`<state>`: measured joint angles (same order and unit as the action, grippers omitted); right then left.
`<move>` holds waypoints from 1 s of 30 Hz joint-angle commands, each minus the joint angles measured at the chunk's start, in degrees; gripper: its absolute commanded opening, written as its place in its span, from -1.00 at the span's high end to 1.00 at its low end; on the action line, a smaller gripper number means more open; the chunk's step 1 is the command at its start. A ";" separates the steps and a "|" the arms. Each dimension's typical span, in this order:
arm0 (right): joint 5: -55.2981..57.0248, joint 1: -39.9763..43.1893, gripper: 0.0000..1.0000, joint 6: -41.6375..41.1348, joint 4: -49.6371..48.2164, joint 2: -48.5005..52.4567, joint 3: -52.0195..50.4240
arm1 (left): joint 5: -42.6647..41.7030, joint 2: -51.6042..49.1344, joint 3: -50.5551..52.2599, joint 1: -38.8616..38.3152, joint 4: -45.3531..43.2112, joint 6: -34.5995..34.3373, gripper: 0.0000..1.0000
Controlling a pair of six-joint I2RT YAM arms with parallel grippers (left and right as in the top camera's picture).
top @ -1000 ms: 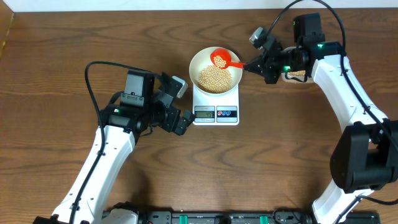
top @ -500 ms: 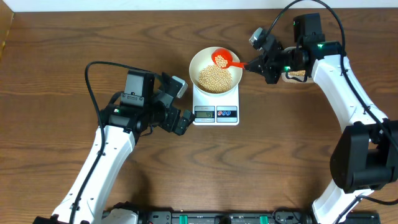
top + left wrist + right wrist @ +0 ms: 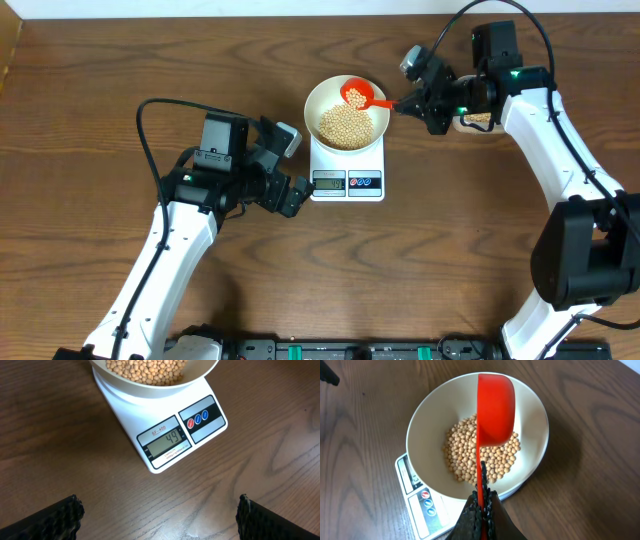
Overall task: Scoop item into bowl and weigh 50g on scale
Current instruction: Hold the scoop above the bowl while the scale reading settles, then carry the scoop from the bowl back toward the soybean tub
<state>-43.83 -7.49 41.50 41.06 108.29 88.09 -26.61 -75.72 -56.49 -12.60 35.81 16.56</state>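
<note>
Overhead, almost nothing has shifted in the last second. The right gripper (image 3: 408, 103) stays clamped shut on the handle of the red scoop (image 3: 354, 96), and the scoop's head hangs over the far right part of the bowl (image 3: 311, 104). The bowl sits on the scale (image 3: 347, 183) with a heap of beans (image 3: 343, 127) in it, and a few more show in the scoop. The left gripper (image 3: 159, 515) stands wide open and empty, to the left of the scale. Its camera looks at the display (image 3: 166, 440), which reads 49. So I judge the pause to be a check on the weight. The bowl is just short of target, and only a bean or two should be tipped in. A full tilt of the scoop would likely overshoot.
</note>
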 commanded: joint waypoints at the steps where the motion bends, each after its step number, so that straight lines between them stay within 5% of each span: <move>1: -0.63 -0.63 0.98 3.21 -0.17 0.37 -0.04 | 0.33 -0.15 0.02 -0.02 0.15 0.35 -0.99; 14: -0.66 -0.76 0.99 3.06 -0.35 0.37 -0.04 | 0.31 -0.15 0.02 -0.02 0.15 0.35 -0.99; 30: -15.41 1.99 0.98 -16.65 -3.67 0.37 -0.04 | 0.33 -0.15 0.02 -0.02 0.15 0.35 -0.99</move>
<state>-54.19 -6.35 29.87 37.89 108.29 88.09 -26.61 -75.72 -56.49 -12.60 35.81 16.56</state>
